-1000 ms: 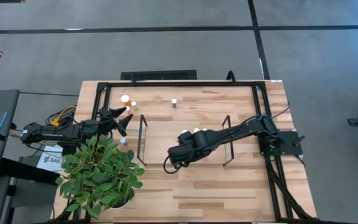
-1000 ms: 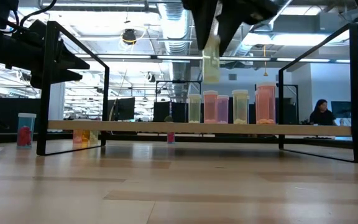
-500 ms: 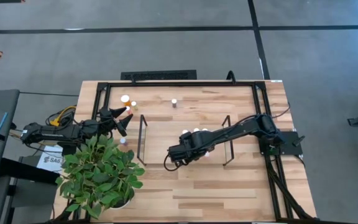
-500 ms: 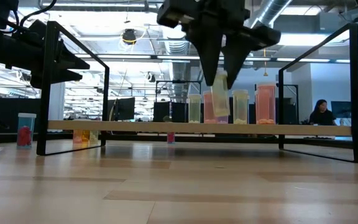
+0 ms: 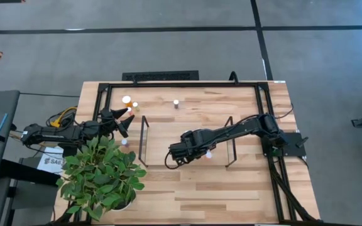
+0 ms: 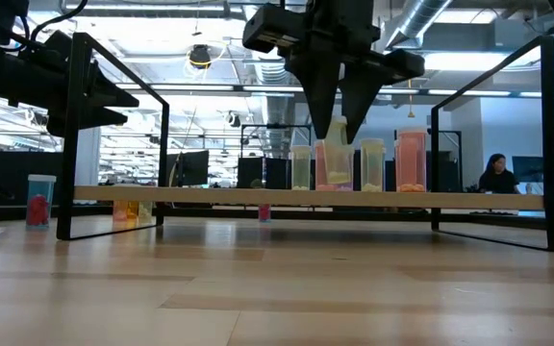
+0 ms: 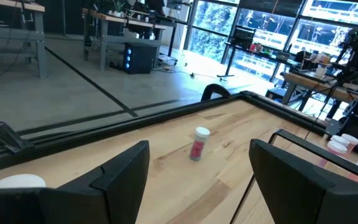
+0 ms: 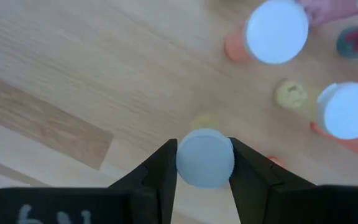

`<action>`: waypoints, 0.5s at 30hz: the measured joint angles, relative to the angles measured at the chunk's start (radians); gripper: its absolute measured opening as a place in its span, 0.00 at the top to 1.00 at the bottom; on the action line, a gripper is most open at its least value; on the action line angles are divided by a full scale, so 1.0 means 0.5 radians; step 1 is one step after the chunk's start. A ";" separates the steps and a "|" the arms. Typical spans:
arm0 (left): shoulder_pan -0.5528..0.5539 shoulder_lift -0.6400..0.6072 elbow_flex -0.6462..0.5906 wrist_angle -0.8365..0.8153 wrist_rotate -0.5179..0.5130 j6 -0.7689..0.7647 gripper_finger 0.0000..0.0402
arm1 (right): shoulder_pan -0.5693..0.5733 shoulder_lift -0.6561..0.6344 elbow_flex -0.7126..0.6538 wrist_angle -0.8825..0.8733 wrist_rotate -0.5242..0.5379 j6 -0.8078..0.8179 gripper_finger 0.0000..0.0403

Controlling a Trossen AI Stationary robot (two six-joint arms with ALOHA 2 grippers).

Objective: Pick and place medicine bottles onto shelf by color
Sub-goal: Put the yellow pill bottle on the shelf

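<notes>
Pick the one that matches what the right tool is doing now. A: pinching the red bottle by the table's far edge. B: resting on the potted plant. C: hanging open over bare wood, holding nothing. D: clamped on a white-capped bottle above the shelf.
D: the right tool has its fingers closed on the cap of a pale yellow bottle over the shelf, next to bottles already standing there.

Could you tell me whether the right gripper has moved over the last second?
Yes. The right gripper, shut on a yellowish bottle, has come down toward the shelf and now sits level with the bottles standing there.
</notes>
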 joint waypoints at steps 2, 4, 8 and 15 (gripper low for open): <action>0.001 0.000 0.000 0.000 0.000 0.000 0.34 | -0.001 0.000 0.000 0.007 0.012 -0.003 0.64; 0.000 0.000 0.000 0.000 0.000 0.000 0.34 | -0.001 0.000 0.000 0.010 0.014 -0.020 0.64; 0.001 0.000 0.000 0.000 0.000 0.000 0.34 | 0.000 0.000 0.000 0.030 0.020 -0.087 0.64; 0.001 0.000 0.000 0.000 0.000 0.000 0.34 | 0.003 0.000 0.001 0.034 0.066 -0.115 0.64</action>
